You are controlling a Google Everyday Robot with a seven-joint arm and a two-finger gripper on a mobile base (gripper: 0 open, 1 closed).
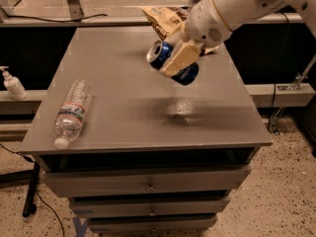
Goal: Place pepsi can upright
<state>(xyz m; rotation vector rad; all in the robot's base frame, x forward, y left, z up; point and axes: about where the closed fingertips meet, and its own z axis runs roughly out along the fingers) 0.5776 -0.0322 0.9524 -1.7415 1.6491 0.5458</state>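
Grey cabinet top (pixel 123 83): clear plastic water bottle (pixel 73 111) lying near left. Just right of middle, gripper (pixel 180 63) clamps tilted blue aluminium pepsi can (pixel 188 74) aloft.

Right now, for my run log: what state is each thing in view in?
pepsi can: held in the air, tilted, not upright.
gripper: shut on the pepsi can, above the back right of the table.
water bottle: lying on its side at the table's left, capped.
snack bag: lying at the table's back edge.
pump bottle: upright, left of the table.
drawers: shut.
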